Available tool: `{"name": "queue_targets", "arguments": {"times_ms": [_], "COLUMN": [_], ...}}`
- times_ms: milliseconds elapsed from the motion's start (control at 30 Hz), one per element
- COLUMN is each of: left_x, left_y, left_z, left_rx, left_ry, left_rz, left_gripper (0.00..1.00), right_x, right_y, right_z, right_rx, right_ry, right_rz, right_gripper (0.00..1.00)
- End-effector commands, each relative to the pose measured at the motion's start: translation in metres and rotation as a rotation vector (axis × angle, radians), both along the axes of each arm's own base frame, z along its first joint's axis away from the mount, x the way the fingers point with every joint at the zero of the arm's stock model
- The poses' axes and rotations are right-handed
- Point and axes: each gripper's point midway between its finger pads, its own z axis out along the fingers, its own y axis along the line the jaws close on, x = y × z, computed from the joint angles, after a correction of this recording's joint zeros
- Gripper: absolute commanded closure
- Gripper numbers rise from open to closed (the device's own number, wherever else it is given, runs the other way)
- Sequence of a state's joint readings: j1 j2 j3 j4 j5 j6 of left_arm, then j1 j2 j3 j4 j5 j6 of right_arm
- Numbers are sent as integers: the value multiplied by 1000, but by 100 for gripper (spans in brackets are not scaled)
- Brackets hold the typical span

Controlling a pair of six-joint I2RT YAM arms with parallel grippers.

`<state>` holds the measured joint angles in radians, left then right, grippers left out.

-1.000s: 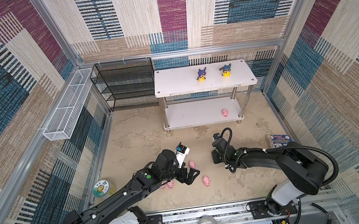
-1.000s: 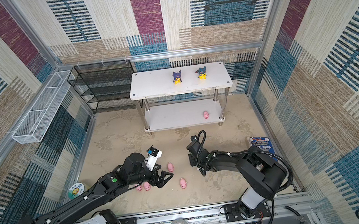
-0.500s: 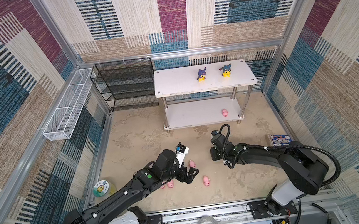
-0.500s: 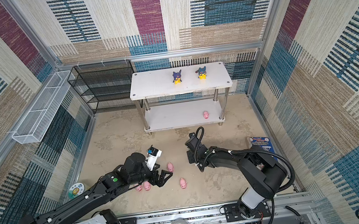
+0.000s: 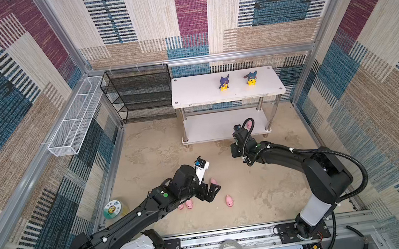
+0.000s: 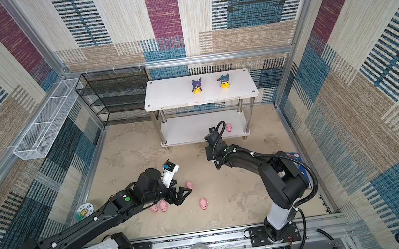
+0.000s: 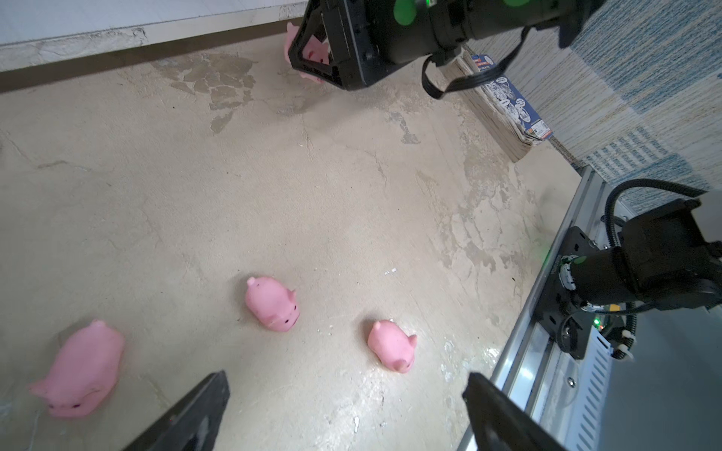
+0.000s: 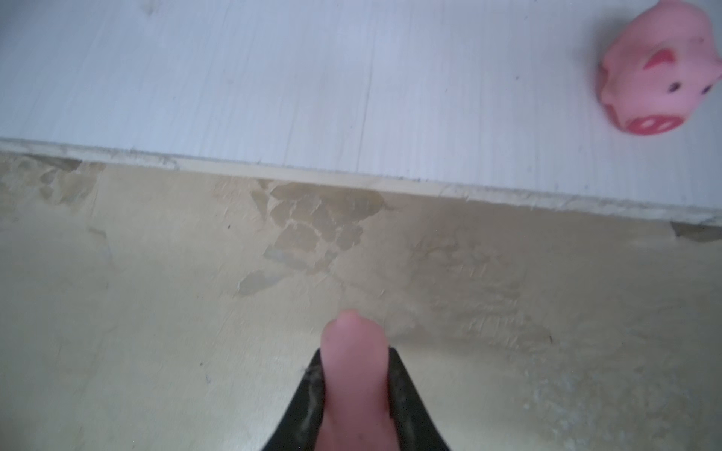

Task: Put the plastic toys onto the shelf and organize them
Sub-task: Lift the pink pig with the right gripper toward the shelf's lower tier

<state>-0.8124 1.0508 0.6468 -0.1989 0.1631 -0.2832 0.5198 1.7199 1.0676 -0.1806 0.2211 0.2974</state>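
The white two-tier shelf (image 5: 197, 92) stands at the back; two yellow hooded figurines (image 5: 224, 83) (image 5: 251, 78) stand on its top, and one pink pig (image 5: 249, 125) lies on its lower tier (image 8: 351, 78). My right gripper (image 8: 353, 351) is shut on a pink pig (image 8: 351, 375) just in front of that lower tier's edge; the left wrist view shows this held pig (image 7: 312, 50) too. Several pink pigs lie on the floor (image 5: 214, 181) (image 5: 229, 200) (image 5: 189, 204). My left gripper (image 5: 213, 191) hovers low among them, open and empty, with a pig (image 7: 392, 345) just ahead of its fingers.
A black mesh rack (image 5: 139, 93) stands left of the shelf, and a white wire basket (image 5: 74, 118) hangs on the left wall. A green-lidded jar (image 5: 112, 209) sits at the floor's left edge. A blue printed box (image 6: 298, 160) lies by the right wall.
My right gripper, shut on its pig, has moved away from the floor's middle toward the shelf's lower tier. The left arm has hardly moved.
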Motion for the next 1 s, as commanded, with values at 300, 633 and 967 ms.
{"name": "queue_targets", "arguments": {"times_ms": [300,633,967], "left_x": [10,21,25], "left_y": [-1,-7,-7], "left_z": [3,5,5], "left_rx": [51,77,87], "left_ry": [-31,-40,-38], "left_rz": [-8,-9,-2], "left_gripper": [0,1,0], "right_x": [67,100,116], "right_y": [-26,-45,-53], "right_z": [19,16,9], "right_rx": [-8,-23,-27], "right_ry": [-85,-98,-96], "right_rz": [-43,-68,-71], "right_gripper": [75,75,73]}}
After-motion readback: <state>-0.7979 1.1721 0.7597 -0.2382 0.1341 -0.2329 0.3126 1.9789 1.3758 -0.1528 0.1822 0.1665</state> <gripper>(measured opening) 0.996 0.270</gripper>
